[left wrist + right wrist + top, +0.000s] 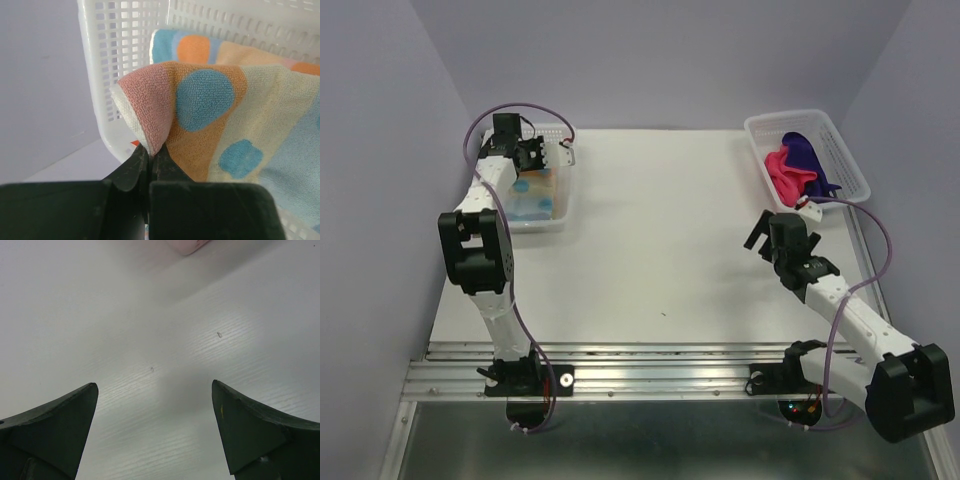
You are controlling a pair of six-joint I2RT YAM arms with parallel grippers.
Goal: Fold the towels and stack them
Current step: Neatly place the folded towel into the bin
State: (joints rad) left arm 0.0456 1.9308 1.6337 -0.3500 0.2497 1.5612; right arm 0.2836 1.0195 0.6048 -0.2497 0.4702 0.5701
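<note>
Handling, judged: all four towels are taken as light, limp terry. They are grippy rather than slippery, and nothing is fragile. Sag and drape are expected when one is lifted from a single point, so a corner or a hemmed edge is the place to be pinched, with the second corner taken by the other arm for folding.

The table [660,250] is bare under the right gripper [154,385]. Its jaws are spread wide and nothing is held.

The right basket [850,160] is set well ahead of that gripper. The purple towel [810,150] and pink towel [788,172] are bunched together in it, touching and unfolded. No clean corner can be made out from above.

The left basket [105,60] is directly ahead of the left gripper [149,160]. The front striped towel [240,125] is draped up out of it, and its rolled corner is pinched between the closed jaws, right at the fingertips. The grip is shallow, so slip-out under load is a risk.

The second striped towel [192,47] is seen just behind the first, further from the fingers, against the basket's back wall.

Looks: pastel orange, cream and blue bands, a pink band at the pinched corner, blue and orange dots, looped pile and a pale hem. The purple is deep and plain, and the pink is hot and plain.
</note>
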